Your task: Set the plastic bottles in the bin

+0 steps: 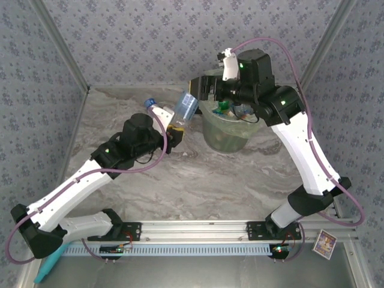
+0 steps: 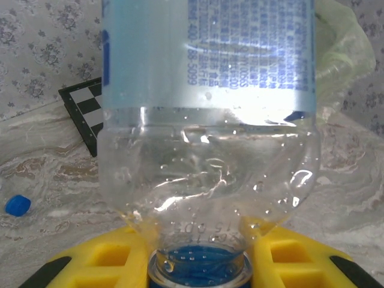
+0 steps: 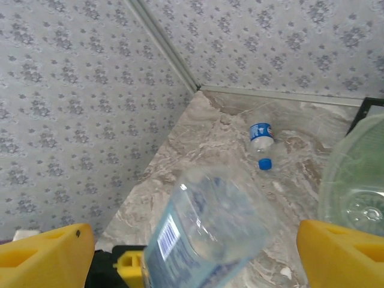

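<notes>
Veined marble tabletop (image 1: 198, 180) meets floral-papered walls and bears the round pale grey-green bin lined with a translucent bag (image 1: 217, 137). Just left of it, the left gripper (image 1: 174, 133) clamps the neck of a clear plastic bottle with a blue label (image 1: 185, 109), its base tilted up. By the bin, the right gripper (image 3: 195, 255) has its yellow fingers (image 3: 45, 255) spread wide, touching nothing. Another clear blue-capped bottle (image 1: 153, 108) lies on the table nearby.

Clear, glossy plastic bottle (image 2: 207, 150) under a smooth pale-blue film label (image 2: 240, 42); the left gripper (image 2: 201, 267) has matt yellow moulded-plastic fingers (image 2: 102, 261). The marble-patterned tabletop (image 1: 180, 180) shows a soft sheen, the bin (image 1: 231, 143) carries a thin, crinkled translucent plastic liner (image 2: 342, 54), and the patterned wall covering (image 1: 150, 36) looks matt.
</notes>
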